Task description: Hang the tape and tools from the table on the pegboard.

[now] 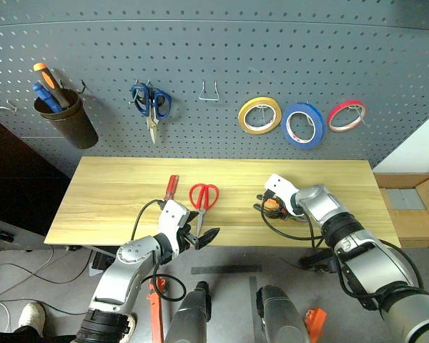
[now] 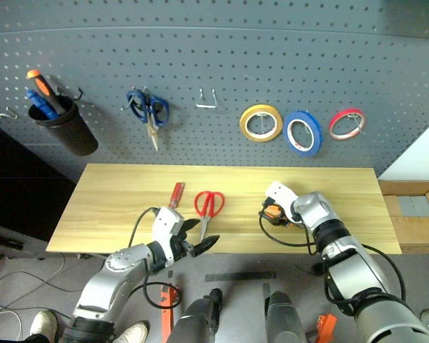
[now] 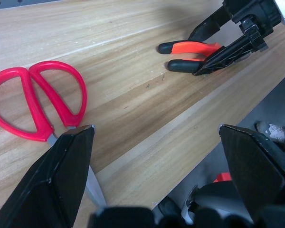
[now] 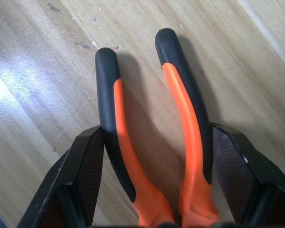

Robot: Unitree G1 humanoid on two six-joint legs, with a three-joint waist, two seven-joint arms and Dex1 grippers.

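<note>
Pliers on the table sit between the right end effector fingers, which touch both handles; uneven closing could skid them, while the left end effector gapes empty beside them.

Red-handled scissors were seen lying flat on the table, their blade running down beside one finger of the left gripper, whose jaws were spread wide. Nearer the table's front edge, the pliers lay with orange-and-black handles between the fingers of the right gripper, which touched them on both sides.
</note>
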